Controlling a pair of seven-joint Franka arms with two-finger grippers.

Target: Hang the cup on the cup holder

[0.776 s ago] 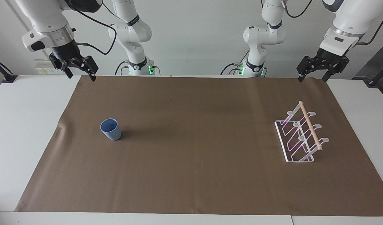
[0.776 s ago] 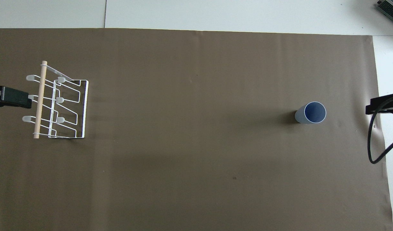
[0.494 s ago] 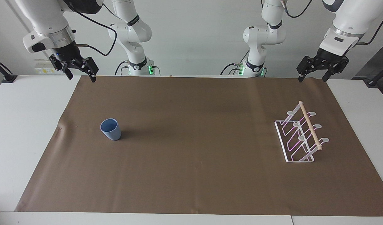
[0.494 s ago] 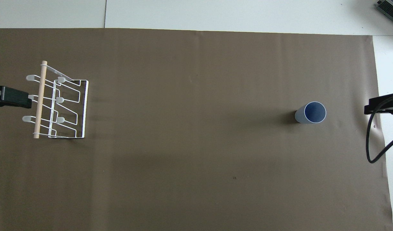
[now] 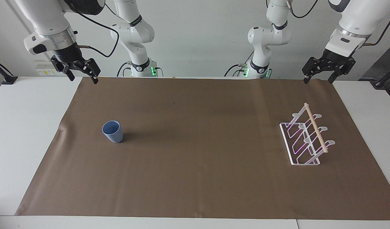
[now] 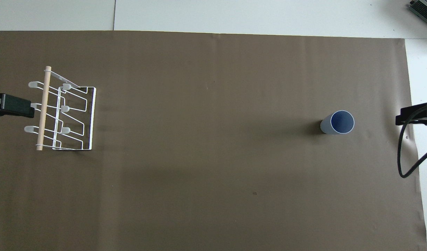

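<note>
Right gripper (image 5: pixel 81 76) hangs high over the brown mat's (image 5: pixel 195 178) cup end, midway between its long edges, jaws wide, empty; small light blue tapered plastic cup (image 5: pixel 112 131) stands upright toward that arm's end, likely to tip under a glancing grasp; white wire cup holder with wooden dowel (image 5: pixel 306 136) sits well apart; left gripper (image 5: pixel 319 79) waits wide, empty; overhead, both grippers are cut off.

Cup (image 5: pixel 112 131) stands upright on mat (image 5: pixel 195 178), twd right arm's end of table (image 5: pixel 19 127). Cup holder (image 5: pixel 306 140) sits on mat twd left arm's end, well apart from cup, w/ dowel (image 5: pixel 315 128) across its top. Right gripper (image 5: pixel 81 77) hangs over mat's cup end, midway between long edges; left gripper (image 5: pixel 319 79) likewise over the cup holder's end.
</note>
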